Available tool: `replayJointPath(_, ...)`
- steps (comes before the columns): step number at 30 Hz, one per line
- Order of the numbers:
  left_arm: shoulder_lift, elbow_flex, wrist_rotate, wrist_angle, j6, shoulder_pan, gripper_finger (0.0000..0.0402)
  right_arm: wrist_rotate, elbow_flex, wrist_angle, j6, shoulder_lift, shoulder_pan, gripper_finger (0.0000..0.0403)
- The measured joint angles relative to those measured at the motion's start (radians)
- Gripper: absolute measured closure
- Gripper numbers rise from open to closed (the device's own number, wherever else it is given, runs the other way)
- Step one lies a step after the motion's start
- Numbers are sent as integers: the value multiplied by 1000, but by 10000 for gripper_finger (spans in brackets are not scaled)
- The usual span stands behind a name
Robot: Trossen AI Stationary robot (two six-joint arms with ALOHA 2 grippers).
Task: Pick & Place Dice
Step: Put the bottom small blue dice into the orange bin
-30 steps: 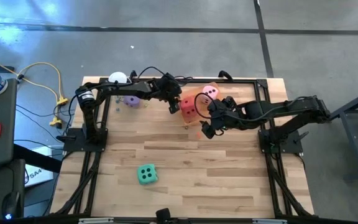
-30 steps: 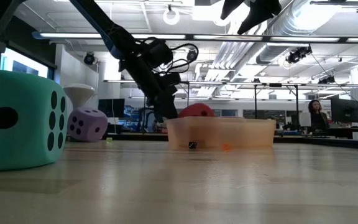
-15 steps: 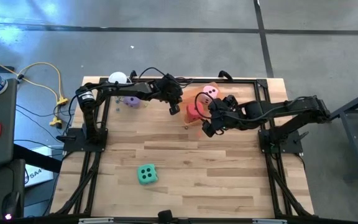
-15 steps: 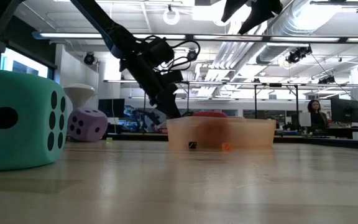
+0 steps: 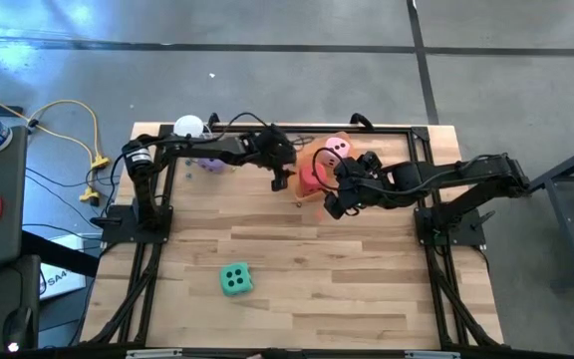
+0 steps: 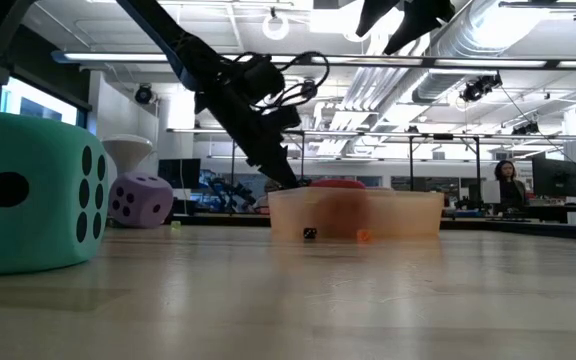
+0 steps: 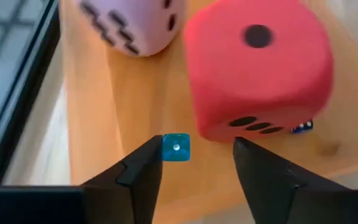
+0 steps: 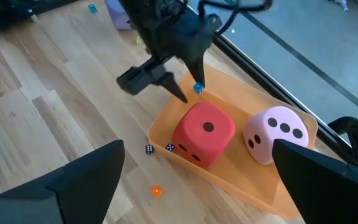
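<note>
1. High view: the left pincer (image 5: 281, 176) had let go of the red die (image 5: 313, 176), which a second before it carried over the orange tray (image 5: 319, 150); the die now lay in the tray beside the pink die (image 5: 337, 148). The pincer sat just off the tray's left edge. The purple die (image 5: 210, 162) stayed near the white cup (image 5: 188, 127) at the far left, and the green-teal die (image 5: 234, 279) sat alone, well apart, toward the near side of the counter (image 5: 367, 289). The right pincer (image 5: 338, 204) hovered just beside the tray, unmoved.

2. Low view: the red die showed only as a low crown above the tray wall, lower than a second earlier, so it had dropped in. The left arm was angled up and away from the rim.

3. Left wrist view: the fingers (image 7: 135, 177) stood apart, a small teal-blue die still at the left fingertip, with the red die resting beyond them.

4. Right wrist view: its own fingers (image 8: 92, 171) were spread wide, holding nothing.

5. Judgement: two dice were placed; purple and green-teal remained.
</note>
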Motion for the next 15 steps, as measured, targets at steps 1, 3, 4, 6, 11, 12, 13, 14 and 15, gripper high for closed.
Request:
replayJointPath(1,0,0,-28,2,33,-11,204,0,0,0,0,0,0,3)
replayJointPath(3,0,0,-72,5,81,-31,195,0,0,0,0,0,0,3)
replayJointPath(4,0,0,-85,7,95,-39,192,0,0,0,1,0,0,3)
replayJointPath(6,0,0,-93,9,107,-53,186,0,0,0,14,6,0,3)
replayJointPath(11,-1,0,-93,48,15,-63,179,-10,-17,21,64,10,-24,3)
replayJointPath(12,-1,0,-93,52,-7,-63,178,-15,-37,41,70,8,-33,3)
replayJointPath(13,-1,0,-94,53,-25,-62,178,-21,-61,66,74,7,-44,3)
replayJointPath(14,-1,0,-94,53,-40,-61,178,-32,-89,90,79,1,-55,3)
replayJointPath(15,-1,0,-94,53,-54,-58,178,-43,-119,114,82,-3,-68,3)
